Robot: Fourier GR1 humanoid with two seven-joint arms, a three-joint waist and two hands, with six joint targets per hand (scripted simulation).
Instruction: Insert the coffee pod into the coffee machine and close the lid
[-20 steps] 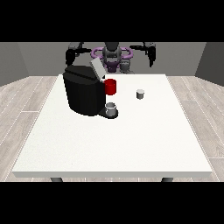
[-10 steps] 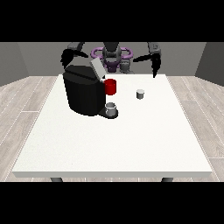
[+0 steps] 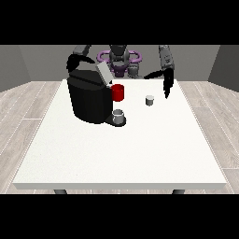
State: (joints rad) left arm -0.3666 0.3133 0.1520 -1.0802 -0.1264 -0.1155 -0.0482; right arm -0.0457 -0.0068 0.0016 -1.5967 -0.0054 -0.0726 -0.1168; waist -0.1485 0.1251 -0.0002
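Coffee pod on the table, apart from the coffee machine; lid raised.

The black coffee machine (image 3: 89,100) stands on the left half of the white table (image 3: 121,149), its grey lid (image 3: 103,73) tilted up and open. A red part (image 3: 118,92) sits on the machine's right side, and a small grey cup (image 3: 118,115) rests on the drip base below it. The coffee pod (image 3: 149,100), a small grey cylinder, stands upright on the table to the right of the machine, not touching it. The hand at the view's right (image 3: 166,86) hangs just beside the pod, above the table, fingers straight and pointing down, holding nothing. The hand at the view's left (image 3: 72,63) sits behind the machine's top; its finger state cannot be told. Nothing lies between pod and machine.
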